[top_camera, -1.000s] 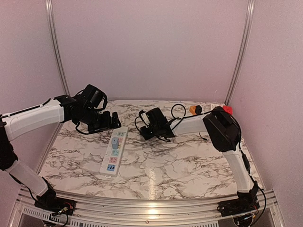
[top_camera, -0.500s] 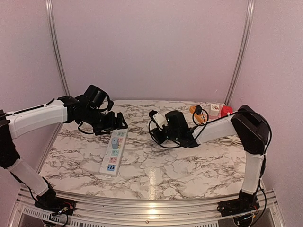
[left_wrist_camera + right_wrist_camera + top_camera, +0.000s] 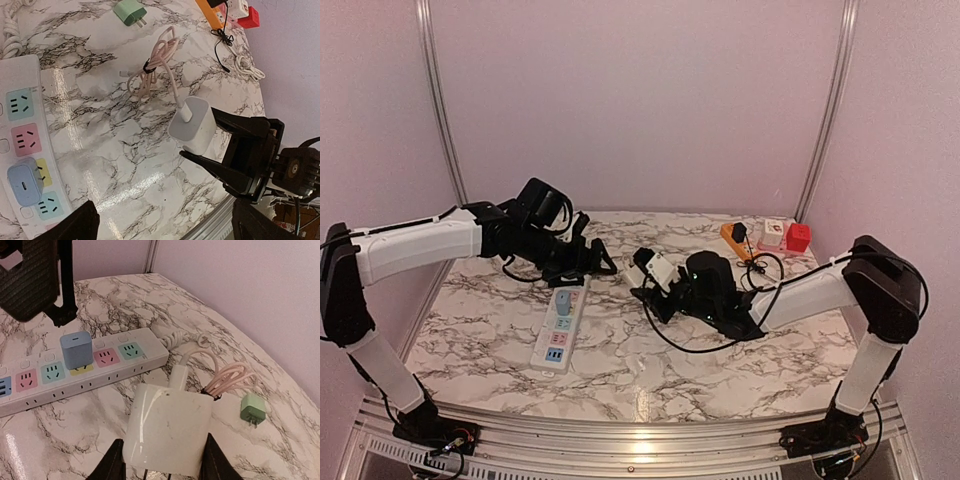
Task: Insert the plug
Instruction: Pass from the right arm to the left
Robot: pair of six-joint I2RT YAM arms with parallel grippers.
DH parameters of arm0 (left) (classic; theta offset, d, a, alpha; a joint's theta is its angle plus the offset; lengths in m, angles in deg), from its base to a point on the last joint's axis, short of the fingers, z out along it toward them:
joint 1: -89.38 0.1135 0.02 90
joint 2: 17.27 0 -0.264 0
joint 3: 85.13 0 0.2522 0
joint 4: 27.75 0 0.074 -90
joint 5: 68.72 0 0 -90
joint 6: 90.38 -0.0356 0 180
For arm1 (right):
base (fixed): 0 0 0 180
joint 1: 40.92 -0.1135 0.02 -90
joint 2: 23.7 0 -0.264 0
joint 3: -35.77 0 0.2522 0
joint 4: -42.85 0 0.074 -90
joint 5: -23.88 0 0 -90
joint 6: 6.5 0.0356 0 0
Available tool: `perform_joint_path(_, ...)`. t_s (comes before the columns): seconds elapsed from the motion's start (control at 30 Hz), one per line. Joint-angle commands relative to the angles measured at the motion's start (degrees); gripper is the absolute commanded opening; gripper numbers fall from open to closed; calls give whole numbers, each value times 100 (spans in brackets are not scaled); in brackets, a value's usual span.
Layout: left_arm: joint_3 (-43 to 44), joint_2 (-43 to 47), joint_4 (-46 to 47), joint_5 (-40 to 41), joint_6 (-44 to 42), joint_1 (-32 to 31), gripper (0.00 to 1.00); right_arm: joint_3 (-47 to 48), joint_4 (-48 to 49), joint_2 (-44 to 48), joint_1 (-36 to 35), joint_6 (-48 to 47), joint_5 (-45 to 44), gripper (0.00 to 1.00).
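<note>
Not inserted yet. The plug [image 3: 167, 432] sits pinched between the closed fingers of the right gripper [image 3: 656, 283], seemingly lifted off the counter [image 3: 650, 372], at about 3 o'clock from the far end of the strip [image 3: 560, 322]. The left gripper [image 3: 585, 258] hovers over that end, fingers apart and empty. In the top view the plug's long axis runs 10-to-4 o'clock, cable end toward 10; I cannot make out the prongs.

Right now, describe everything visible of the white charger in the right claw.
The white charger is a smooth plastic block with rounded edges, glossy under the light. The right claw clamps it on two opposite sides. A white connector on a pink cable, which is bundled with a dark tie, plugs into its far end. It is apart from the power strip. Its prongs cannot be made out.
</note>
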Motion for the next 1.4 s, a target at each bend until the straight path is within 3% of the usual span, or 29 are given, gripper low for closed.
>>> perform_joint_path(0.0, 239, -222, 200, -305, -7, -99, 92, -175, 651, 443, -98, -31, 115, 16)
perform_joint_path(0.63, 464, -523, 887, -1242, 189, -366, 78, -775, 960, 1047, -216, -40, 770, 16)
perform_joint_path(0.77, 457, -531, 970, -1332, 183, -393, 73, -904, 1116, 1137, -231, -83, 955, 16)
perform_joint_path(0.93, 461, -613, 1022, -1477, 178, -394, 56, -977, 1212, 1212, -231, -158, 1244, 16)
perform_joint_path(1.23, 476, -703, 1104, -1687, 200, -423, 54, -968, 1238, 1164, -235, -159, 1314, 16)
perform_joint_path(1.37, 443, -681, 1121, -1687, 180, -427, 43, -989, 1262, 1154, -235, -163, 1323, 16)
